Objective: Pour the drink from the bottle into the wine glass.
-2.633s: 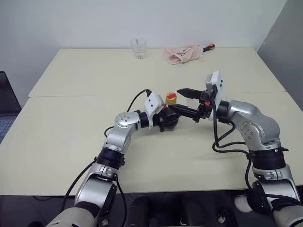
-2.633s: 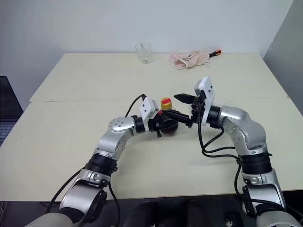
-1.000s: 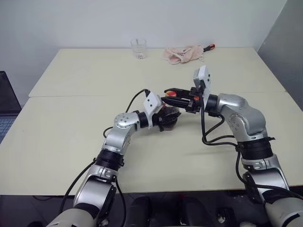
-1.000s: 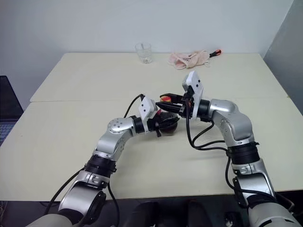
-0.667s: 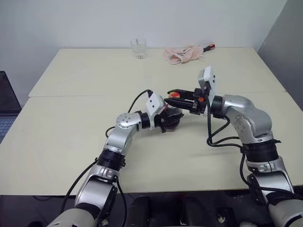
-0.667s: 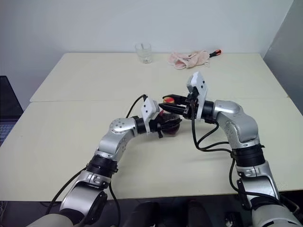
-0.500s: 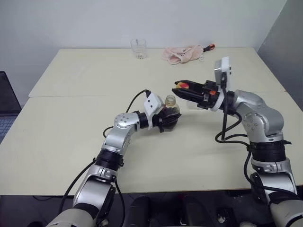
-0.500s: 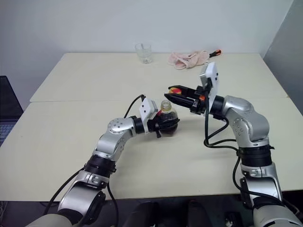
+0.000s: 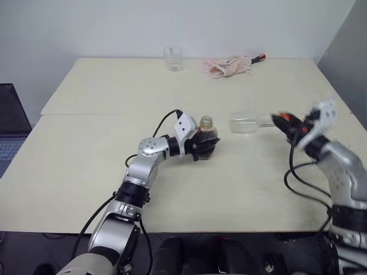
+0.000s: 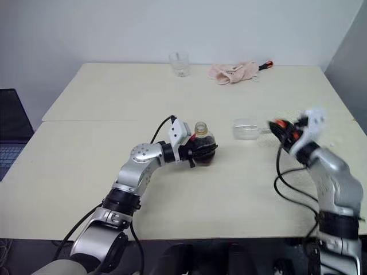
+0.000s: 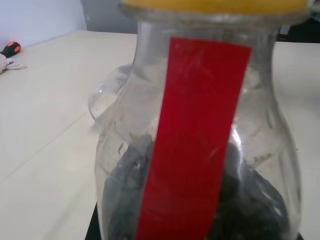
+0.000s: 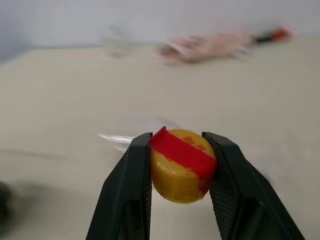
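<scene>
The left gripper (image 9: pixel 202 143) is clamped round the squat bottle (image 9: pixel 206 136), uncapped, drink (image 11: pixel 250 200) low inside. Thin plastic looks light and squashy, so a low, gentle hold seems wise. The right gripper (image 12: pixel 180 165) pinches the yellow cap (image 12: pixel 181 165). Just beyond it the wine glass (image 9: pixel 248 122) lies tipped, fragile; take its stem.

two cream tables (image 9: pixel 86 172) pushed together, plain pale wall (image 9: pixel 86 28) behind
</scene>
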### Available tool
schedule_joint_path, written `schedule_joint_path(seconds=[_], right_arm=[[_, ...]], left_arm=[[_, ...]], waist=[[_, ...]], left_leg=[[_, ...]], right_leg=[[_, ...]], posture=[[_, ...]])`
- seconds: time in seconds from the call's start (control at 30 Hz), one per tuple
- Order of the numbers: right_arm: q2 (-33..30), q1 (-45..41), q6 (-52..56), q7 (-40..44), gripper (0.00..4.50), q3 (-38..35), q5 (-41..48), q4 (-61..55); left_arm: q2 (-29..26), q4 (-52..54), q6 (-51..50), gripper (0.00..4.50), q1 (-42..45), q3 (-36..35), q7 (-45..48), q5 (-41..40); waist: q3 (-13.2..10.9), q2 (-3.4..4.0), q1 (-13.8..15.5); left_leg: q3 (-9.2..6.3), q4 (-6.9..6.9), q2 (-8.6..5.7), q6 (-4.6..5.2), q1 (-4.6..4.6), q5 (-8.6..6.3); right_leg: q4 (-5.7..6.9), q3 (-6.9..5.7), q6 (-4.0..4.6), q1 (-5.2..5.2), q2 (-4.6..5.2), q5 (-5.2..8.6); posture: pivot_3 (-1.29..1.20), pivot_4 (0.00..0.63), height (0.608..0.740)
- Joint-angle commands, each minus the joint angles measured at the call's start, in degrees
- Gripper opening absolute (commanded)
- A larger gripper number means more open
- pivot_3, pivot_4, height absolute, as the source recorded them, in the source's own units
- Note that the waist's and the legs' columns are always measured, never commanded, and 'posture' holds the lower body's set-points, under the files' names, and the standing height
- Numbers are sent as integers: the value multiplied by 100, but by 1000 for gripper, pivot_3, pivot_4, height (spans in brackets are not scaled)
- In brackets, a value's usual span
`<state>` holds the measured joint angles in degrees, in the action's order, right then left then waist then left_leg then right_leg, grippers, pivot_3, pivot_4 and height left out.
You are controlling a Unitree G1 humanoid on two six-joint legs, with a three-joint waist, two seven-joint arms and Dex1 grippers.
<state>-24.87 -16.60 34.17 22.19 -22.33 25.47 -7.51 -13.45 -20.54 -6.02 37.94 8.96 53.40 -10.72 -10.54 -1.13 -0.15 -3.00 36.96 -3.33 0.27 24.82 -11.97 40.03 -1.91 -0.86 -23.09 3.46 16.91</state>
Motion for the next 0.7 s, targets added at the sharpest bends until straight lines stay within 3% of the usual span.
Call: schedule_joint_path(seconds=[0.03, 0.13, 0.33, 0.6, 0.67, 0.7], right_arm=[[339, 384, -283, -1066, 1230, -275, -457, -572], [583, 803, -610, -1751, 1229, -4, -1206, -498], [683, 718, -658, -1953, 1229, 51, -1349, -258], [444, 813, -274, -1700, 3980, -7, -1160, -708], [332, 770, -96, -1590, 4500, -70, -1022, -825], [239, 768, -23, -1499, 4500, -66, -965, -888]], left_arm=[[85, 200, 44, 1222, 74, -3, 78, -120], [194, 87, 79, 1222, 155, 63, 183, -123], [332, -234, 204, 1222, 429, 69, 314, -80], [313, -348, 283, 1222, 451, 50, 418, -81], [313, -351, 284, 1222, 453, 51, 436, -87], [317, -353, 286, 1222, 454, 54, 437, -85]], waist=[[1, 3, -29], [5, 9, -30], [6, 10, -32], [7, 11, -31], [7, 11, -31], [7, 11, -30]], left_leg=[[10, 1, -1, 0, 0, 0], [10, 0, 0, 1, -6, 0], [15, 0, 0, 1, -7, 0], [15, 0, 0, 5, -6, -2], [14, 0, 0, 13, -6, -8], [13, 0, 1, 13, -6, -8]], right_leg=[[7, 10, 0, -7, 0, 0], [10, 13, 0, -5, -5, 0], [8, 18, -1, -5, -13, 0], [4, 18, -1, -4, -15, 0], [3, 17, -1, -4, -16, 0], [3, 16, -1, -4, -16, 0]], posture=[[0, 150, 740], [0, 150, 740], [0, 150, 740], [0, 150, 740], [0, 150, 740], [0, 150, 740]])
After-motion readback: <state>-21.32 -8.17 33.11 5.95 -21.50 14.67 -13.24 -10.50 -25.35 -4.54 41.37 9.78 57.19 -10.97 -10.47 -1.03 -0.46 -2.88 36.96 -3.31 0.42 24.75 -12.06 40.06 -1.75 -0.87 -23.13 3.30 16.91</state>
